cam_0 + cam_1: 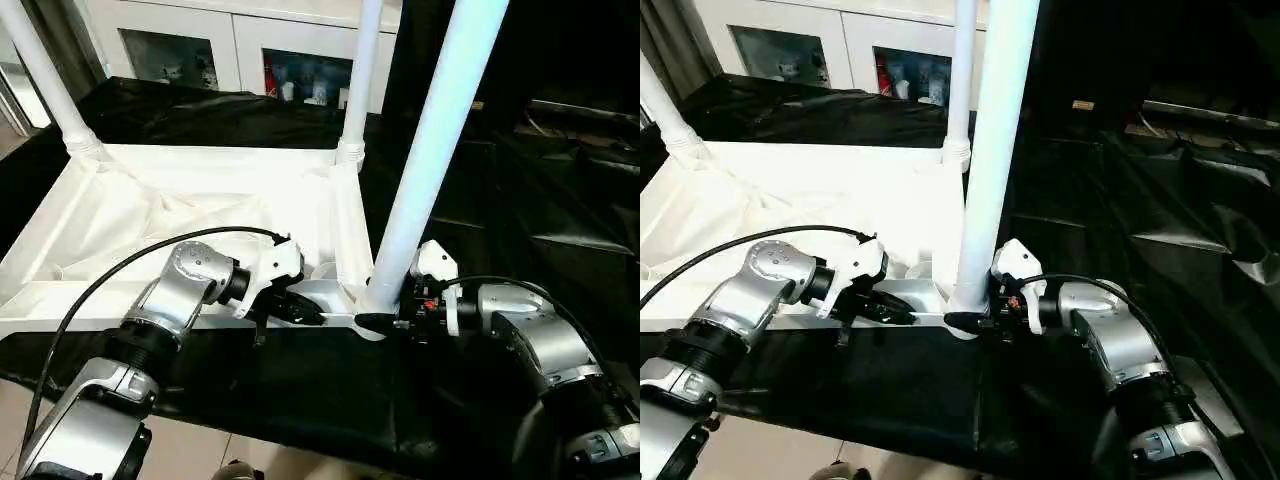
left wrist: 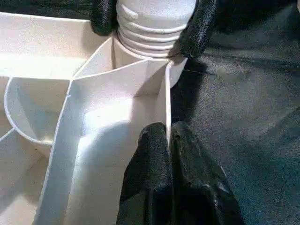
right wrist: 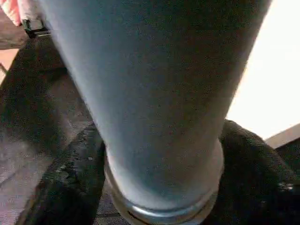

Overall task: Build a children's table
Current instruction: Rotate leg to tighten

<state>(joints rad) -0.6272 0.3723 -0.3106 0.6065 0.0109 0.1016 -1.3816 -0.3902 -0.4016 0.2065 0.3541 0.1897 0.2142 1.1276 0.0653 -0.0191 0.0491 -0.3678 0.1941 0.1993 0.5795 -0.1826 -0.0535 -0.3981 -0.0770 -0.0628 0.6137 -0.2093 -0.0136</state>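
- The all-white plastic children's table top (image 1: 150, 215), a large rectangle with raised ribs on its underside, lies upside down on a black cloth-covered bench (image 1: 300, 390), its near right corner just in front of the robot.
- Three long, tapered, round white plastic legs rise from its corners: two at the far corners (image 1: 355, 90) (image 1: 40, 75), and the near right leg (image 1: 430, 140), whose threaded foot sits in the round corner socket (image 2: 154, 28).
- The right gripper (image 1: 385, 322) clasps that near leg at its base, one black finger on each side of the foot.
- The left gripper (image 1: 310, 315) pinches the thin side wall (image 2: 167, 108) of the top just beside the socket, fingers (image 2: 150, 173) closed on the wall.
- Judged from its thin walls and hollow ribs, the top is light and stiff but may flex or slide on the cloth, so steadying it by the rim near the socket suits it.
- The leg looks smooth and probably slippery; a low hold by the thread gives the best purchase for turning it in, while a high one would lever the joint.
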